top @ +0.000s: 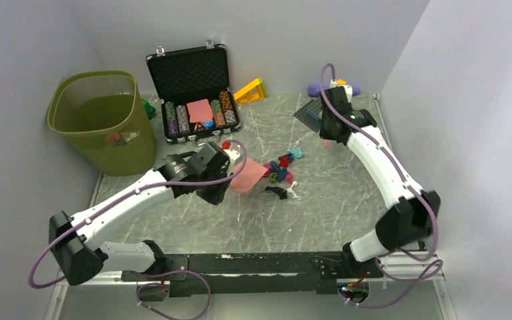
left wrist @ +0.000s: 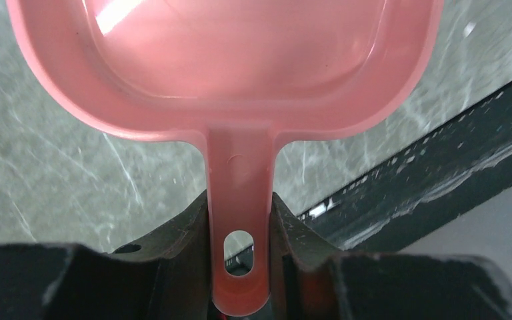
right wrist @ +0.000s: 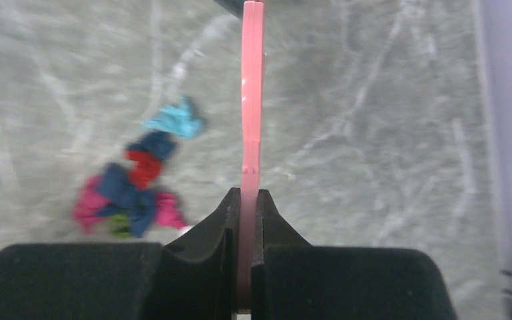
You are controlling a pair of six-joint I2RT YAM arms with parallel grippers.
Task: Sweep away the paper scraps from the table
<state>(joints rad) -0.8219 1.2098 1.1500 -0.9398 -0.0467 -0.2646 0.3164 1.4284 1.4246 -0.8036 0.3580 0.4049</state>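
The paper scraps [top: 281, 169] lie in a loose cluster on the grey-green marble table [top: 333, 200]: red, pink, dark blue, teal and green wads, with a black one [top: 277, 192] and a white one just in front. A lone red scrap [top: 226, 144] sits behind the left wrist. My left gripper [top: 230, 175] is shut on the handle of a pink dustpan [top: 248, 177], whose mouth faces the cluster from its left; the pan [left wrist: 227, 67] is held well above the table by the gripper [left wrist: 240, 207]. My right gripper [top: 324, 135] is shut on the handle of a flat pink tool, right of and behind the scraps [right wrist: 133, 193].
An olive waste bin [top: 100, 120] stands at the back left. An open black case of poker chips [top: 193, 93] is behind the scraps. A yellow block [top: 250, 91] and a dark studded baseplate [top: 310, 113] lie at the back. The black base rail [top: 253, 263] runs along the front.
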